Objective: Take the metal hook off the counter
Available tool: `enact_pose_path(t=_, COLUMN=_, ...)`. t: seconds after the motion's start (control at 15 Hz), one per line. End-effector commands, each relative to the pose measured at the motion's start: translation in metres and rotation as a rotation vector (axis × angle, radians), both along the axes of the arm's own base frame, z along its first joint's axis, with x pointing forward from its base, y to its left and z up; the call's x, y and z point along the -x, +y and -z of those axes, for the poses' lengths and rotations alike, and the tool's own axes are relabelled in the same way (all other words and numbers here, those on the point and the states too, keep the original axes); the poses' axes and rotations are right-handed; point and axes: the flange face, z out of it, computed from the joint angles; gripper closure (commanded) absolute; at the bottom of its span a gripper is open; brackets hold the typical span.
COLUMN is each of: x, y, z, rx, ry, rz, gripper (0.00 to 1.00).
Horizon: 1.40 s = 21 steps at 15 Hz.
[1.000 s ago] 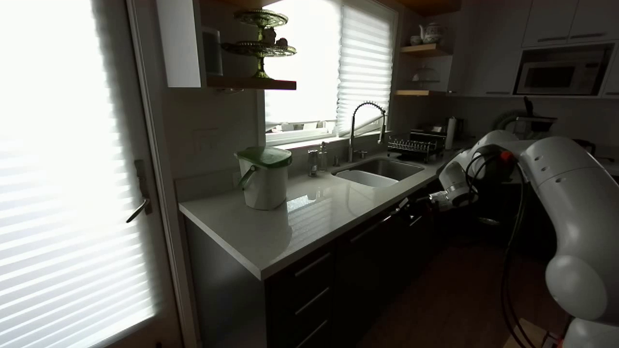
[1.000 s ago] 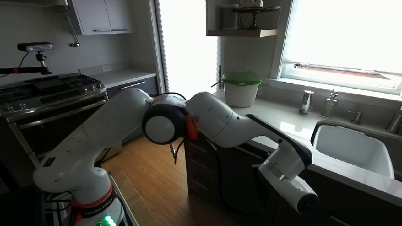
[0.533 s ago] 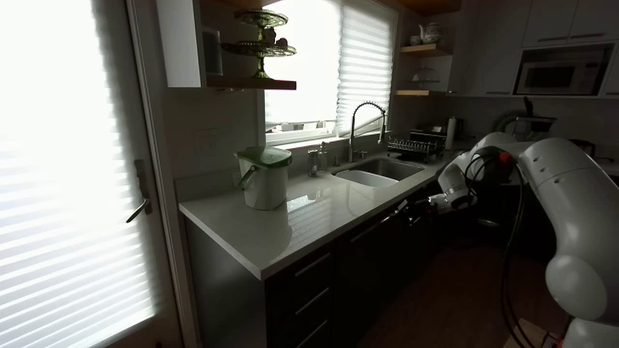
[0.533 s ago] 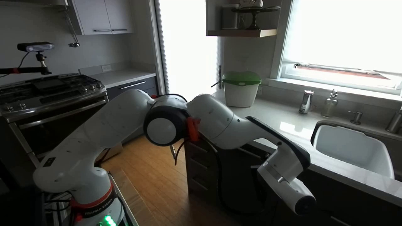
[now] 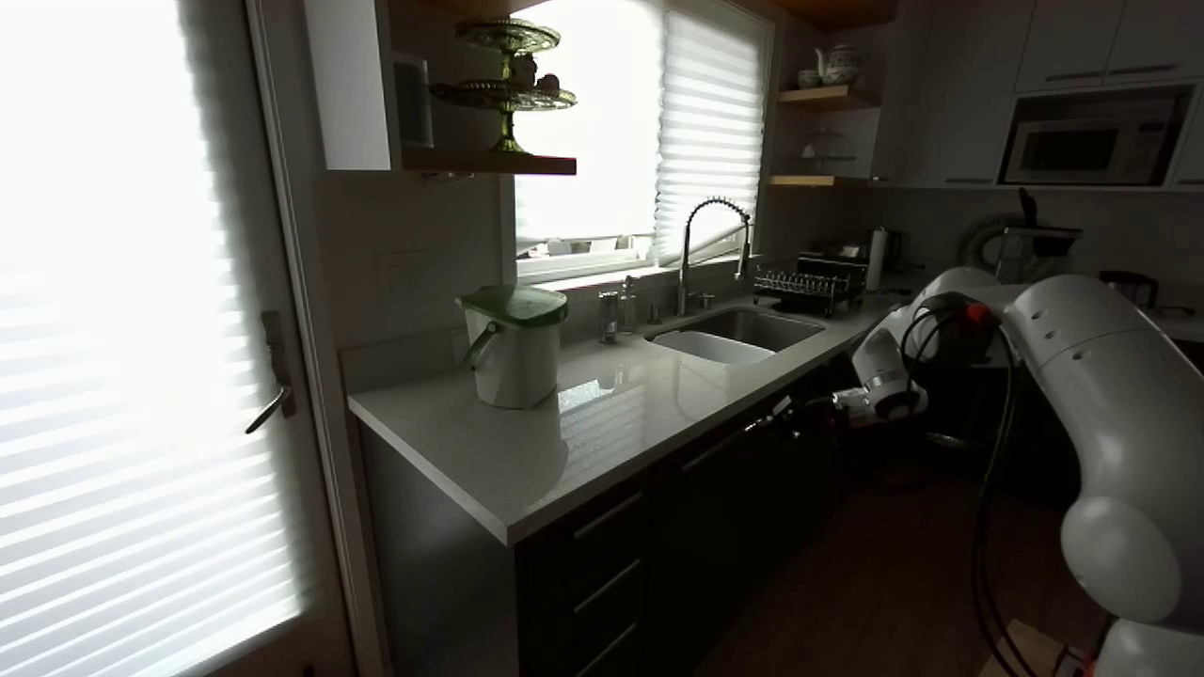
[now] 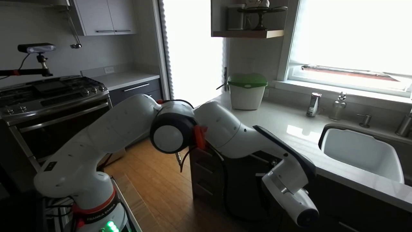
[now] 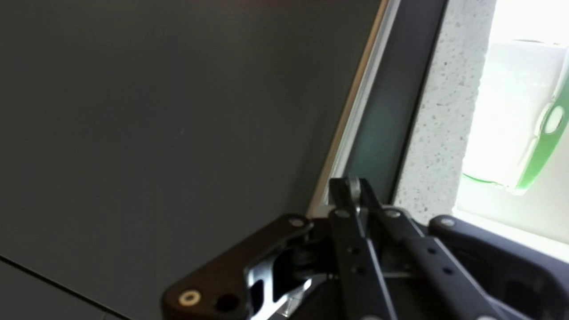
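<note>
Key relation: my gripper (image 7: 354, 186) sat low, with the counter (image 7: 449, 102) above it. In an exterior view my tips were in front of the dark cabinet fronts (image 5: 715, 527), below the counter's front edge; that edge's long axis ran roughly the way my fingers pointed, toward the end with the white bucket (image 7: 515, 106). Wrist view was turned, so counter and bucket showed at the right. Metal hook: couldn't pick it out in any view, so place and lie unknown. If it was up on the counter, the next move likely called for rising over the edge, with some risk of bumping it. Fingers drawn together, hardly any gap; greyish sliver (image 7: 355, 193) between the tips, pad or something gripped, too blurred to say. Tips overlapped a pale strip (image 7: 368, 89) by the cabinet fronts; touching or apart, unclear.
</note>
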Motion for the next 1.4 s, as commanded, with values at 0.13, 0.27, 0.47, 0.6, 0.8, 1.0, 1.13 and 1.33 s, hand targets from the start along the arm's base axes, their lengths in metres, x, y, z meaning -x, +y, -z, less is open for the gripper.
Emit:
enact_pose_path(t=0.13, x=0.0026, y=-0.0022, z=0.0115, rx=-0.008, ry=-0.012, rz=0.020, gripper=0.98)
enact_pose_path(t=0.27, x=0.0034, y=-0.0015, z=0.0131, rx=-0.012, ry=-0.005, rz=0.014, gripper=0.98)
enact_pose_path(t=0.47, x=0.0047, y=-0.0011, z=0.0163, rx=-0.007, ry=0.008, rz=0.008, gripper=0.98)
enact_pose_path(t=0.6, x=0.0049, y=-0.0006, z=0.0168, rx=-0.011, ry=0.010, rz=0.006, gripper=0.98)
enact_pose_path(t=0.8, x=0.0052, y=-0.0002, z=0.0179, rx=-0.010, ry=0.014, rz=0.002, gripper=0.98)
enact_pose_path(t=1.0, x=0.0063, y=0.0004, z=0.0196, rx=-0.011, ry=0.023, rz=-0.003, gripper=0.98)
enact_pose_path(t=1.13, x=0.0079, y=0.0001, z=0.0197, rx=-0.011, ry=0.032, rz=-0.008, gripper=0.98)
enact_pose_path(t=1.33, x=0.0095, y=-0.0012, z=0.0186, rx=-0.008, ry=0.035, rz=-0.007, gripper=0.98)
